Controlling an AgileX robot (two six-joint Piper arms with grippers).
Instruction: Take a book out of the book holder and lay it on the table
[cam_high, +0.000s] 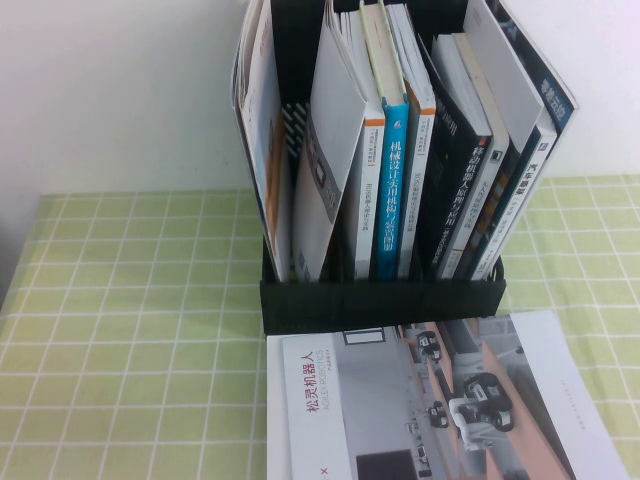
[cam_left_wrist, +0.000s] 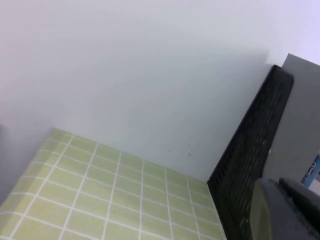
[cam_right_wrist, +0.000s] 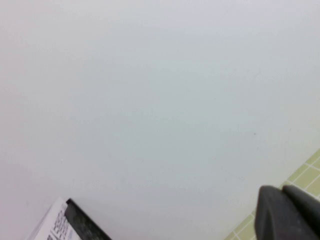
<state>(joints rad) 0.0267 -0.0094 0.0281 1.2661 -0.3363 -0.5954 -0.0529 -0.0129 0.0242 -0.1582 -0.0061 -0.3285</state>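
The book holder stands on the table against the wall, books upright in its slots, a magazine lying flat just before it; the left gripper hovers beside its side wall, the right gripper near its far side.

A white wall fills most of the left wrist view, meeting the table, its light green cloth crossed by white grid lines. The black ribbed side of the book holder rises at an angle beside it. The left gripper shows as a dark blurred shape in the corner
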